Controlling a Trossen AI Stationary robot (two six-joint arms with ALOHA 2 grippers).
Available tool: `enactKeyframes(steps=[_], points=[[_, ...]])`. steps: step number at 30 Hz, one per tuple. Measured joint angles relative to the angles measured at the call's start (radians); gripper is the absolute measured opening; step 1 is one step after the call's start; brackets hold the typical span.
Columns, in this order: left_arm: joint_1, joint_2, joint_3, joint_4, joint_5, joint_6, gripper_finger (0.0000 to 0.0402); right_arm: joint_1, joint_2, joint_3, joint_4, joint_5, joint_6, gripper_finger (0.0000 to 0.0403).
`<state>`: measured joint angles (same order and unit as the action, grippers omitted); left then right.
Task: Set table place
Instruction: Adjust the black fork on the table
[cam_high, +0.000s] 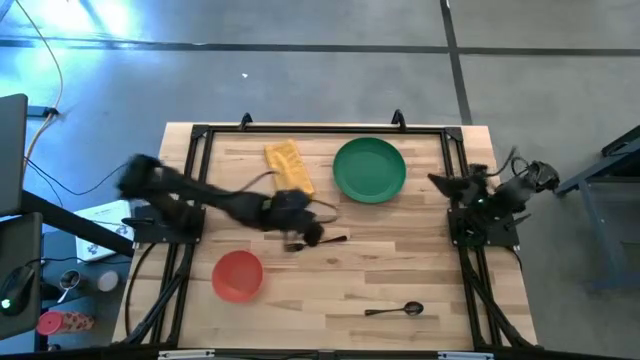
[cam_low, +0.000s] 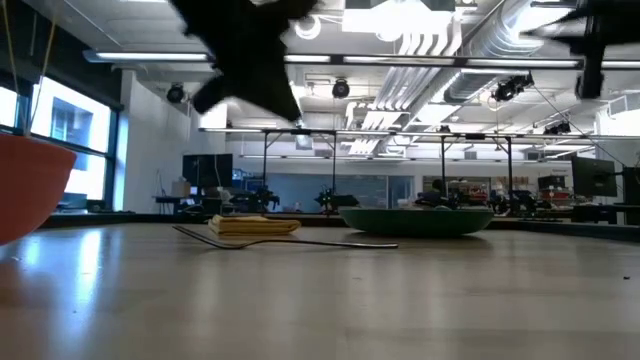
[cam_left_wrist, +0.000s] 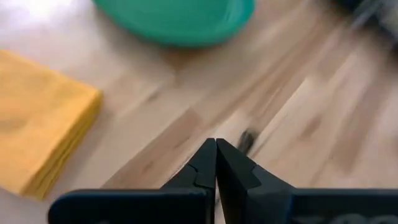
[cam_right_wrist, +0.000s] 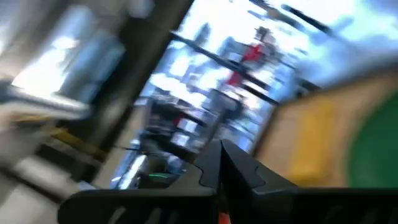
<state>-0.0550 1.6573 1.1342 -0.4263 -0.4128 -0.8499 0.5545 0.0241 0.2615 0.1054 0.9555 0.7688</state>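
The dark fork (cam_high: 325, 241) lies flat on the table (cam_high: 450, 270) near its middle, and the low view shows it resting on the planks (cam_low: 290, 241). My left gripper (cam_high: 312, 233) hangs above the fork's left end. It is shut (cam_left_wrist: 216, 144) and raised clear of the wood. The yellow napkin (cam_high: 288, 165) and green plate (cam_high: 370, 169) sit toward the far edge. Near the left front stands the red bowl (cam_high: 238, 275), and the spoon (cam_high: 395, 311) lies near the front edge. My right gripper (cam_high: 437, 181) is moving, shut (cam_right_wrist: 220, 146), at the table's right edge.
Black frame posts and both arm bases stand along the left and right table edges. Bare planks lie between the fork, the bowl and the spoon. The low view looks past the plate (cam_low: 418, 220) and napkin (cam_low: 254, 226) into a workshop room.
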Motion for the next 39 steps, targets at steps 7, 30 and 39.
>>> enactKeyframes(steps=[7,30,39], points=[[0.084,0.343,0.358,-0.232,0.219,0.191,0.0000,0.000,0.176,0.227,0.054,-0.025,-0.369,0.0000],[-0.015,0.451,0.351,-0.397,0.339,0.135,0.0000,0.000,0.940,1.184,-0.695,0.056,-0.570,0.0000],[-0.139,0.451,0.349,-0.256,0.421,0.021,0.0000,0.000,0.956,1.243,-0.757,0.056,-0.576,0.0000]])
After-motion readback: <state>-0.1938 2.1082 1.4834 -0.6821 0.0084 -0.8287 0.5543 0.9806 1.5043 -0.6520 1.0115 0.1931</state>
